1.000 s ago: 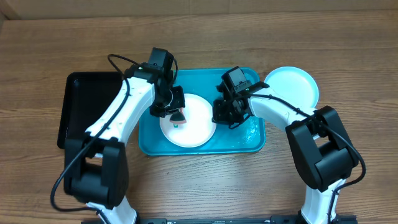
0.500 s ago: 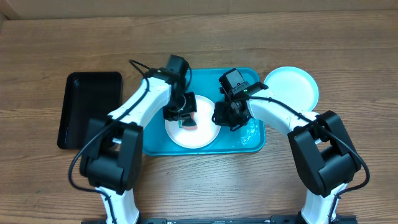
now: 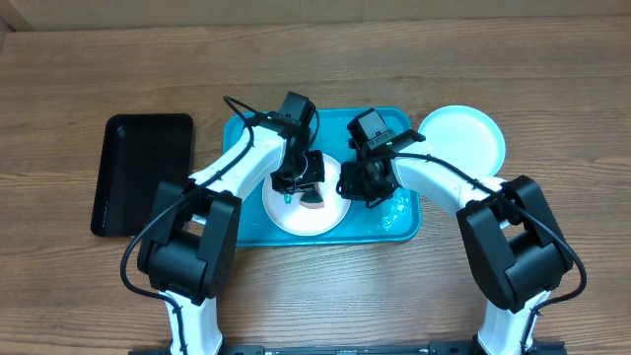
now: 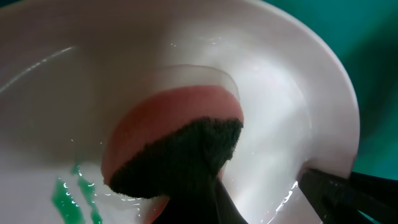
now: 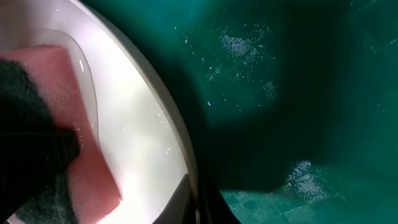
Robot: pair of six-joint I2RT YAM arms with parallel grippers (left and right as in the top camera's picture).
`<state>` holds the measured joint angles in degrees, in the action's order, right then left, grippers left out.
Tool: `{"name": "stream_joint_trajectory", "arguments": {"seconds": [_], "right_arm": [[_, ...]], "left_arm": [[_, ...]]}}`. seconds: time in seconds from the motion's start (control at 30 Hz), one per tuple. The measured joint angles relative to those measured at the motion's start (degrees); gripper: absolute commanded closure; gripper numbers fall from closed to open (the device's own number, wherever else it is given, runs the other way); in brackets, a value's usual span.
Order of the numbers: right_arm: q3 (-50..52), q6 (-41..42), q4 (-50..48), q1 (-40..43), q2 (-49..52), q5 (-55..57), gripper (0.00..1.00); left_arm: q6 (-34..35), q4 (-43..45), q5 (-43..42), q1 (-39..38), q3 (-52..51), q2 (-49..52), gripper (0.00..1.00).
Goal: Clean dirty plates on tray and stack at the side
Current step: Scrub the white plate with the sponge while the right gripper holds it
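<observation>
A robotics lab or test station: white-and-black robot arms, left arm (image 3: 237,163) and right arm (image 3: 434,176), rise from the near edge of a wood-grain bench (image 3: 552,89), filmed from above, with a turquoise tray (image 3: 399,229), black tray (image 3: 143,173) and pale plate (image 3: 463,138) laid out on it.

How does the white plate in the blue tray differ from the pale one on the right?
The white plate lies in the tray; the pale blue plate sits on the table beside it. The white plate carries green smudges and a sponge; the pale blue plate looks clean and bare. Both are round, similar in size.
</observation>
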<state>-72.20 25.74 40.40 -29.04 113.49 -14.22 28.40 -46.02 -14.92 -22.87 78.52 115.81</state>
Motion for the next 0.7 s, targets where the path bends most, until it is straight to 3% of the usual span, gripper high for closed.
{"name": "stream_joint_trajectory", "arguments": {"seconds": [0.07,0.17,0.47,0.6,0.7], "right_arm": [[0.0,0.0,0.0,0.0,0.0,0.0,0.96],[0.0,-0.1,0.0,0.0,0.0,0.0,0.96],[-0.3,-3.7,1.0,0.0,0.0,0.5,0.96],[-0.4,-4.8,1.7,0.1,0.0,0.9,0.96],[-0.4,-5.0,2.2,0.6,-0.2,1.3,0.96]], "left_arm": [[0.0,0.0,0.2,0.0,0.0,0.1,0.89],[0.0,-0.6,1.7,-0.2,0.0,0.1,0.96],[0.1,-4.7,10.6,-1.2,0.7,0.1,0.96],[0.2,-3.6,8.9,-1.1,0.7,0.1,0.96],[-1.2,0.4,3.0,-1.0,0.6,0.2,0.96]]}}
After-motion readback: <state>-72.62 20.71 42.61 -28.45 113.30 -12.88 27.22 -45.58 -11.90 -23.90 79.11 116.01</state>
